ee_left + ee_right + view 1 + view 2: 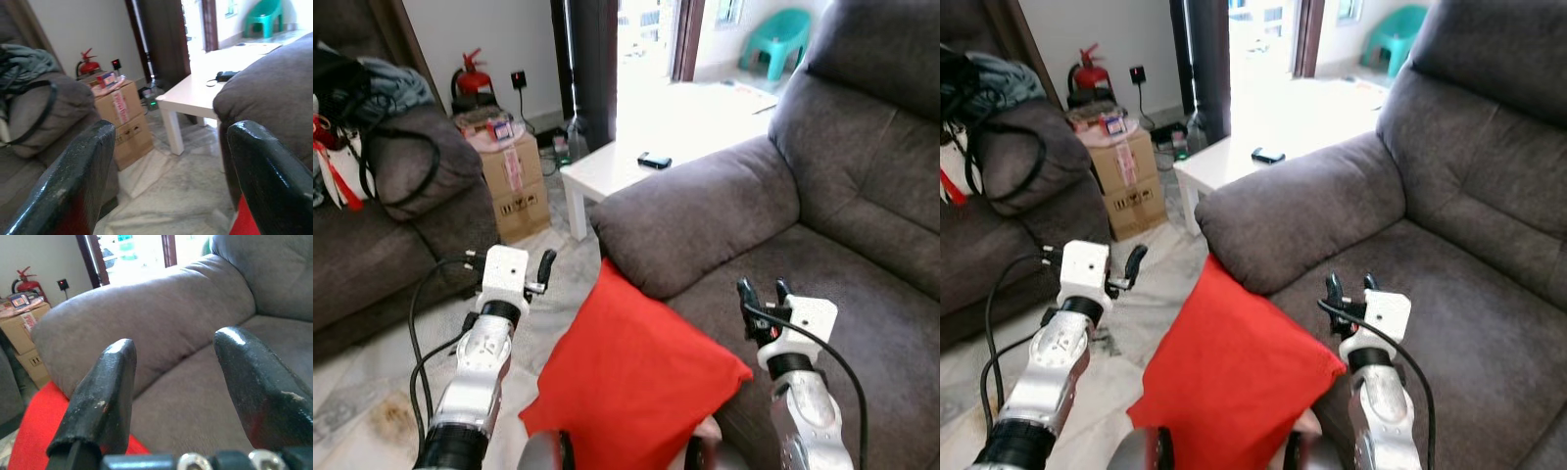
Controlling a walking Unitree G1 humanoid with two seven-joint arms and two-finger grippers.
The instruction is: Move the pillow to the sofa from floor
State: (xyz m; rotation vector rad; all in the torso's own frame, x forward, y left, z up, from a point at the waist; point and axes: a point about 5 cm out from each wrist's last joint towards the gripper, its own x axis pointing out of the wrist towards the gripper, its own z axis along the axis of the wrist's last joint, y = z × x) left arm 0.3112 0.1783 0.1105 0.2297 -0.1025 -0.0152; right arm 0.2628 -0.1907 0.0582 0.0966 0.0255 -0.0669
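The left gripper (545, 266) stood with its two black fingers (73, 181) spread apart and nothing between them, raised above the floor (372, 392) just left of the red pillow (631, 377). The right gripper (762, 292) was likewise spread wide and empty, held over the near part of the grey sofa (862, 255) seat, just right of the pillow's right corner. The pillow leaned against the sofa's front edge below the armrest (695, 220), its right corner lying on the seat edge and its left part hanging toward the floor; neither gripper touched it. Beyond the armrest stood a white table (636, 162) with a small dark device (654, 161) on it. Farther left sat a cardboard box (514, 181), a red fire extinguisher (472, 78) by the wall, and another sofa (382, 225) carrying bags.
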